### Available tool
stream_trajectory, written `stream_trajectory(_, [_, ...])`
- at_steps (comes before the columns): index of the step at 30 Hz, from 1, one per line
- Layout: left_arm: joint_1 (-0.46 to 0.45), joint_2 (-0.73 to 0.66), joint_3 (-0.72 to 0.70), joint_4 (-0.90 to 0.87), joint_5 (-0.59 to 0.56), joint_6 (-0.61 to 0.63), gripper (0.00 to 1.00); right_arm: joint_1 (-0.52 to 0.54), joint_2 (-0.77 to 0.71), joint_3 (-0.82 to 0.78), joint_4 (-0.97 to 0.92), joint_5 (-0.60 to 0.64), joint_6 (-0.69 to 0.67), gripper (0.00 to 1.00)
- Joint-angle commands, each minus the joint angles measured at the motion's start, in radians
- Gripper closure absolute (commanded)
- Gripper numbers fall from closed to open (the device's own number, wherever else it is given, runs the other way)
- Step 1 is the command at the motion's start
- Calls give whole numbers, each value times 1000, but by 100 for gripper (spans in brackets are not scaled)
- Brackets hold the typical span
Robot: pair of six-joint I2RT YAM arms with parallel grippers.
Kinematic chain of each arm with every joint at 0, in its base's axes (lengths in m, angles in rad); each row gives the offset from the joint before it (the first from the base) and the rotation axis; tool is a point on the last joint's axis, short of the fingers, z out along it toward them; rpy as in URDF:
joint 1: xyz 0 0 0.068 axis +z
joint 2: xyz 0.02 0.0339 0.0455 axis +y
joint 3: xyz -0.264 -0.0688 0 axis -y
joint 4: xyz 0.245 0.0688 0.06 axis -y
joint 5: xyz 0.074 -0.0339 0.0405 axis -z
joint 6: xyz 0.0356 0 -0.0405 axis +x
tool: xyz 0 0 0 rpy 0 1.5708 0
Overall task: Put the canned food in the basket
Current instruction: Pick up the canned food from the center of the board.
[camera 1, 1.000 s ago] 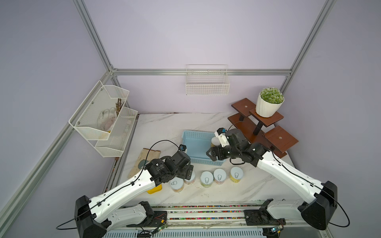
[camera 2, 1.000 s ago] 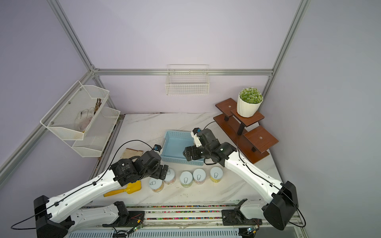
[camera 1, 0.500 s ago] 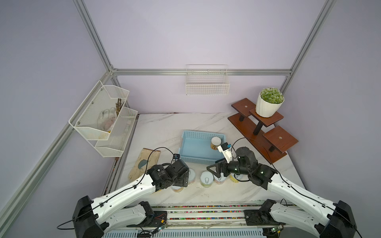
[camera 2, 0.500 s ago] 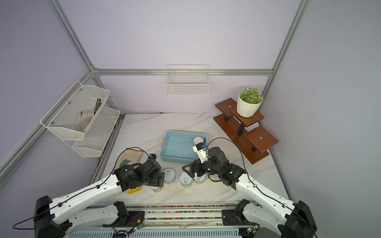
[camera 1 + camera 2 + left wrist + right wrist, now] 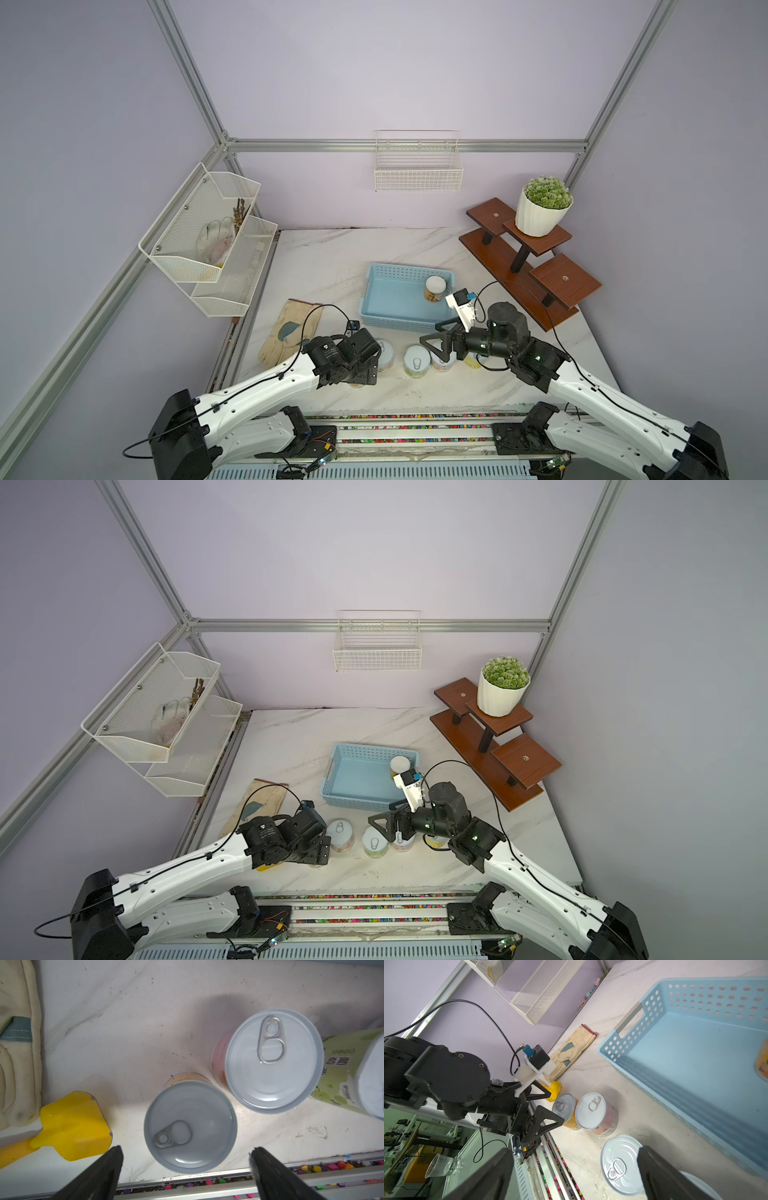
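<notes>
The light blue basket (image 5: 376,274) (image 5: 340,754) (image 5: 631,1043) holds one whitish-topped can (image 5: 435,288) (image 5: 400,765) in its far right corner. In front of it stands a row of cans: orange-labelled (image 5: 190,1126), pink (image 5: 384,353) (image 5: 272,1059) (image 5: 593,1113), green (image 5: 417,361) (image 5: 620,1163), and two more partly hidden under my right arm. My left gripper (image 5: 360,376) (image 5: 186,1150) hangs open over the orange-labelled can, a finger on each side, touching nothing. My right gripper (image 5: 430,334) (image 5: 575,1153) hovers open and empty above the row, near the green can.
A work glove (image 5: 291,328) and a yellow scoop (image 5: 72,1126) lie left of the cans. The wooden stepped stand (image 5: 494,249) with a plant pot (image 5: 540,212) is at the back right. White mesh racks (image 5: 208,237) and a wire basket (image 5: 417,166) hang on the walls.
My right gripper, already open and empty, has drawn back from above the basket over the front row. My left gripper has shifted toward the table's front edge, over the orange-labelled can.
</notes>
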State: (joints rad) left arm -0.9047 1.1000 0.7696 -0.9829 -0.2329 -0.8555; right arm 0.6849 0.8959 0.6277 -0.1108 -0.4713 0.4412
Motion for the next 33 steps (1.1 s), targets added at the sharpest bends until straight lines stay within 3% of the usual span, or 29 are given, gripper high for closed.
stream_trajectory(1, [-2,29,25,16,9,-10,0,-1,-44,-15,35,-47,-20,1])
stream_trajectory(5, [-2,58,31,34,18,-1,0,-3,-70,-27,25,-106,-34,1])
stream_trajectory(13, [-1,127,41,68,15,-2,0,-2,-86,-46,1,-105,-37,1])
stream_trajectory(23, [6,166,40,92,14,5,20,-1,-96,-51,-21,-88,-33,1])
stream_trajectory(33, [10,140,17,92,26,-2,28,-2,-85,-51,-35,-68,-34,1])
